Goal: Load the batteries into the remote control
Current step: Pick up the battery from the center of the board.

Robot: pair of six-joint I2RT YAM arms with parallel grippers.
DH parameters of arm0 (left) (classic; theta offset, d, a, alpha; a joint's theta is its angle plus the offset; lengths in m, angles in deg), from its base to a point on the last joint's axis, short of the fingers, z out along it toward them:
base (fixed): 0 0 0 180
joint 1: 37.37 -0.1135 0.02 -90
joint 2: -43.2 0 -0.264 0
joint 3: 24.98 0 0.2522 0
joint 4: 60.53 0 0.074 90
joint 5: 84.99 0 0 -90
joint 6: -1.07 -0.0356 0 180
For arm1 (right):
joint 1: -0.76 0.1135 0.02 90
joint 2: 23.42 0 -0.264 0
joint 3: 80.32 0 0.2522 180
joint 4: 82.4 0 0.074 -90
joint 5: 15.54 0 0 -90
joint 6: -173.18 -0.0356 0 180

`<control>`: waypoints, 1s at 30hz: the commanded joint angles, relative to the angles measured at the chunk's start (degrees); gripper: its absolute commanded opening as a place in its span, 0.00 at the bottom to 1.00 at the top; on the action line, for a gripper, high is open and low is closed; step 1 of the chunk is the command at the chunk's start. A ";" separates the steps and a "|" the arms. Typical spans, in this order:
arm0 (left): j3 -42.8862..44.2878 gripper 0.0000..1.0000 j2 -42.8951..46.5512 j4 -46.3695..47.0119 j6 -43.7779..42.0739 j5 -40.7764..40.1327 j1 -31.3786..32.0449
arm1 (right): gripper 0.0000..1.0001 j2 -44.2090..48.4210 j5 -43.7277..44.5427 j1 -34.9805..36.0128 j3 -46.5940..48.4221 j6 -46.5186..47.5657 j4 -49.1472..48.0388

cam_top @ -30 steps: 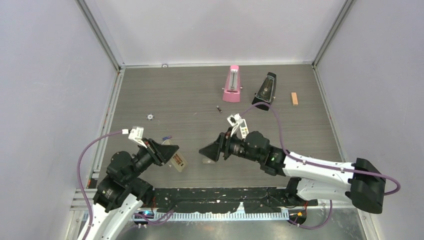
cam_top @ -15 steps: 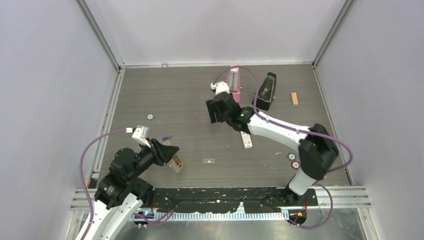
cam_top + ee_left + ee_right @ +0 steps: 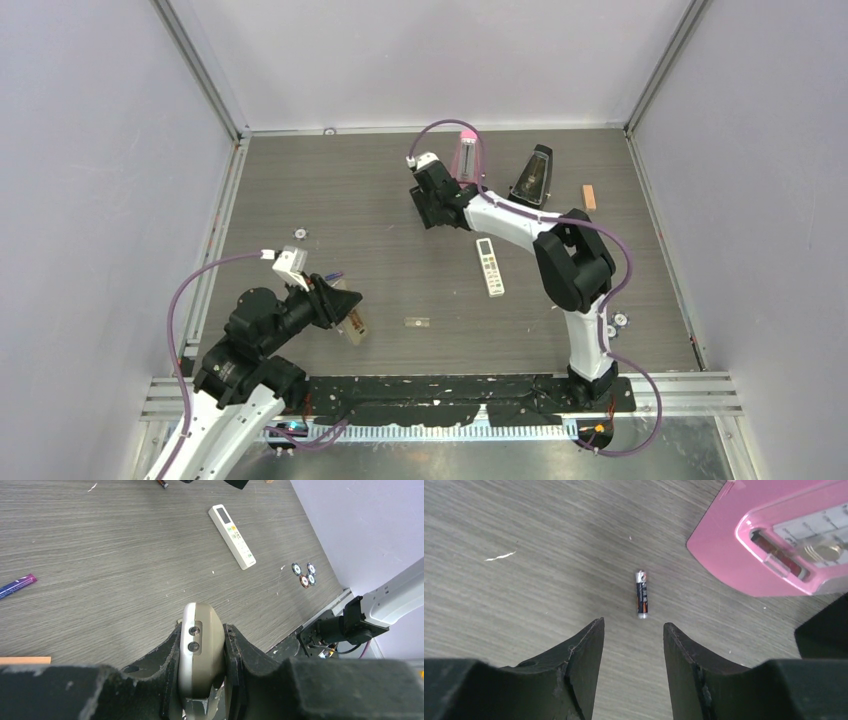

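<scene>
A grey wood-grain table [image 3: 350, 190] carries several loose things. A pink metronome [image 3: 774, 535] stands at the back, near the middle. A black metronome [image 3: 533, 176] stands to its right, apart from it. Further right, close to the table's edge, lies a small orange block [image 3: 589, 197]. A slim white remote with many buttons [image 3: 232, 536] lies flat, buttons up, in front of the two metronomes. A cluster of four poker chips [image 3: 304, 575] sits near the right front corner. A single poker chip [image 3: 299, 233] lies alone on the left side.
</scene>
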 commanded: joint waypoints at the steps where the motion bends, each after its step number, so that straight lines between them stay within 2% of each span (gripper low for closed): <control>1: 0.98 0.00 -0.13 4.07 -0.97 1.34 -0.24 | 0.52 -3.20 -3.13 -1.69 5.35 1.39 1.60; 8: 0.36 0.00 -0.41 4.21 -0.70 1.52 -0.19 | 0.50 -7.25 -6.85 -3.82 9.37 1.59 4.03; 21: -0.01 0.00 0.44 3.08 -0.33 1.09 -0.21 | 0.38 -13.04 -9.60 -5.42 15.08 1.45 6.74; 25: 0.08 0.00 0.53 2.68 -0.49 0.86 -0.19 | 0.31 -14.61 -10.09 -5.72 16.60 1.41 7.87; 30: -0.03 0.00 0.42 2.69 -0.55 0.86 -0.21 | 0.13 -14.52 -10.99 -5.99 16.09 0.99 7.83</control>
